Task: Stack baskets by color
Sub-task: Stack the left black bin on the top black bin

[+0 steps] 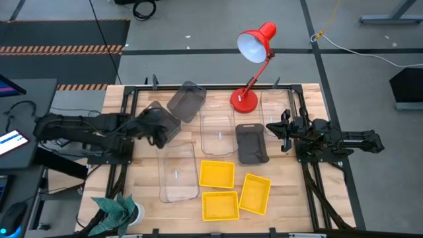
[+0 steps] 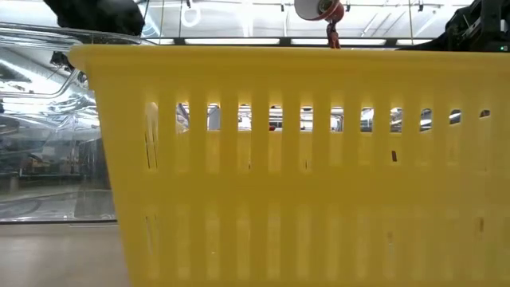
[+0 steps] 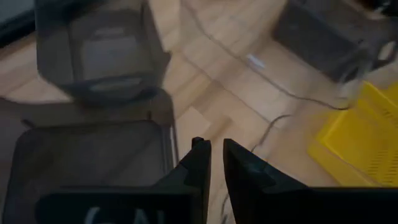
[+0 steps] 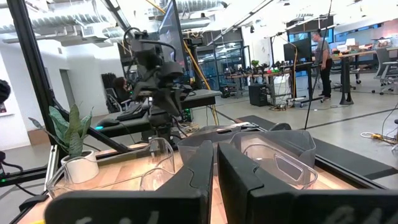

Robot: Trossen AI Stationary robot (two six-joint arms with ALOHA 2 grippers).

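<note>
Two grey baskets (image 1: 186, 102) near the table's back-left: left gripper (image 1: 160, 134), fingers nearly closed and empty, should grab one; right gripper (image 1: 283, 130) waits closed.

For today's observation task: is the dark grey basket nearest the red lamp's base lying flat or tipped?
Flat. In the high view the dark grey basket sits level on the table, open side up, nothing inside, just below the red lamp.

Red desk lamp (image 1: 254, 56) standing upper middle of the wooden counter (image 1: 291, 198), potted plant (image 1: 115, 211) down at lower left, person (image 4: 322, 59) way back upper right.
</note>
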